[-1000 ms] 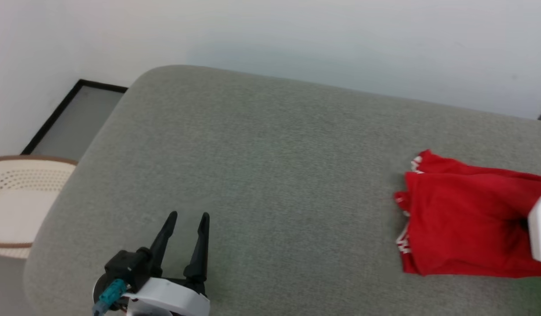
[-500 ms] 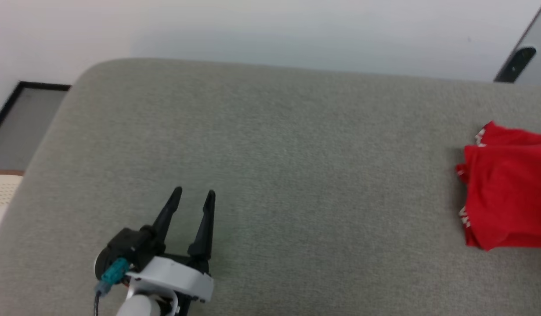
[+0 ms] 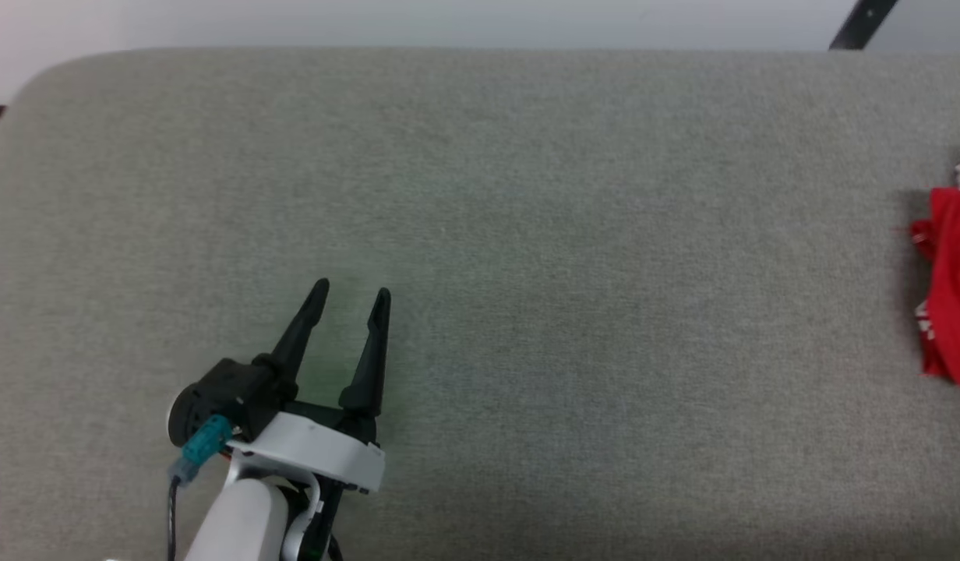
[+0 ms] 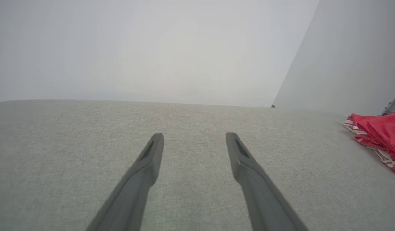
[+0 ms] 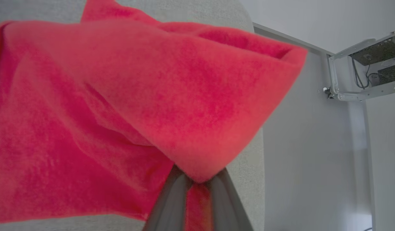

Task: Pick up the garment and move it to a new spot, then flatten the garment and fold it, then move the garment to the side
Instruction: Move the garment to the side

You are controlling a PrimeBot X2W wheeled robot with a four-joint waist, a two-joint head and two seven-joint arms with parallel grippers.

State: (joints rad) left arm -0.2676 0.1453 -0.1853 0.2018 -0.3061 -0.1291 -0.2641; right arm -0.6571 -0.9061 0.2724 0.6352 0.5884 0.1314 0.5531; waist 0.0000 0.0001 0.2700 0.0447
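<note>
The red garment [image 3: 954, 288] lies folded at the far right edge of the head view, its striped trim facing left; it also shows at the right of the left wrist view as a red heap [image 4: 378, 133]. In the right wrist view my right gripper [image 5: 195, 181] is shut on a fold of the garment [image 5: 120, 106], whose red cloth drapes over the fingers. My left gripper [image 3: 349, 291] stands open at the lower left over bare cushion, far from the garment, with nothing between its fingers [image 4: 146, 166].
The wide grey upholstered surface [image 3: 527, 234] spans the head view, its rounded far-left corner by a white wall [image 3: 371, 19]. A dark strip [image 3: 858, 19] leans at the top right. A metal bracket with cables [image 5: 367, 70] hangs on the wall in the right wrist view.
The head camera has tilted down and moved in closer, so the garment has slid to the right edge and the basket and floor have left the view. The left gripper stays open.
</note>
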